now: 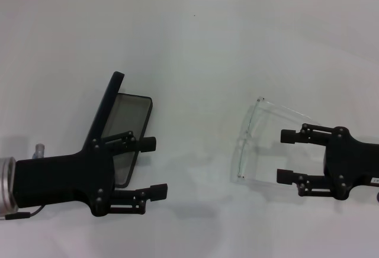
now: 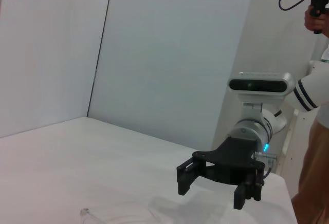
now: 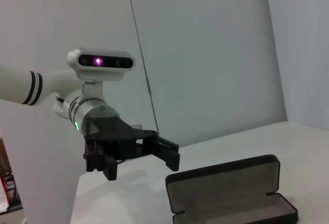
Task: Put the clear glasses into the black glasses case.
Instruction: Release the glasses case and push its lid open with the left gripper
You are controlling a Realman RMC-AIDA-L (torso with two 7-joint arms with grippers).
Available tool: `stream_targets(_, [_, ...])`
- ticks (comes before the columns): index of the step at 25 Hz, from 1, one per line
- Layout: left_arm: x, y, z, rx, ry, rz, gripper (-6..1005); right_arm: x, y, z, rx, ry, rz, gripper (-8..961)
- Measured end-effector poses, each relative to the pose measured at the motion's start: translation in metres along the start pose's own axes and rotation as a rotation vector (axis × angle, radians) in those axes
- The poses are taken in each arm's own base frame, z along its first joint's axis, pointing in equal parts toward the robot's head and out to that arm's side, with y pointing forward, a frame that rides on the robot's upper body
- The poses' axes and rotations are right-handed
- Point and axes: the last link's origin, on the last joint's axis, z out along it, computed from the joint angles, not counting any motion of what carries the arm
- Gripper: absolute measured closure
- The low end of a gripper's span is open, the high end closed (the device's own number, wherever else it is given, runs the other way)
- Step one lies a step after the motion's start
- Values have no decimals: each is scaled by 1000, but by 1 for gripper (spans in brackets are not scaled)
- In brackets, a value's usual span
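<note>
Clear glasses (image 1: pixel 251 142) lie on the white counter (image 1: pixel 195 51), well right of the black glasses case (image 1: pixel 121 131), which sits lid-up, empty. Right hand (image 1: pixel 286 156) just right of the glasses, fingers spread, holding nothing. Left hand (image 1: pixel 153 168) over the case's near end, likewise spread and empty.

- You have one black glasses case (image 1: pixel 127 136) on the white table (image 1: pixel 195 51), lid open.
- You have one pair of clear glasses (image 1: pixel 260 136), lying well to the right of the case.
- You have two grippers: the left gripper (image 1: pixel 155 168), one, just beside the case with its fingers spread, and the right gripper (image 1: pixel 286 156), one, on the far side of the glasses from the case, fingers also apart.
- One person (image 2: pixel 318 131) stands at the edge of the left wrist view.
</note>
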Motion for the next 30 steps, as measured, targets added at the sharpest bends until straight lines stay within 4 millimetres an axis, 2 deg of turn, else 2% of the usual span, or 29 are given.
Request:
stream_targets(16, [7, -3, 2, 6, 41, 0, 116, 1, 2, 7, -3, -12, -15, 203])
stream_targets(19, [29, -1, -1, -7, 198, -25, 117, 2, 3, 9, 1, -17, -12, 203])
stream_targets(22, [66, 6, -8, -112, 388, -24, 118, 3, 3, 10, 7, -15, -9, 203])
stream_targets(27, [98, -15, -15, -85, 347, -165, 120, -2, 1, 17, -4, -21, -28, 203])
stream_targets(30, [104, -37, -17, 73, 194, -283, 121, -5, 3, 19, -6, -34, -47, 203])
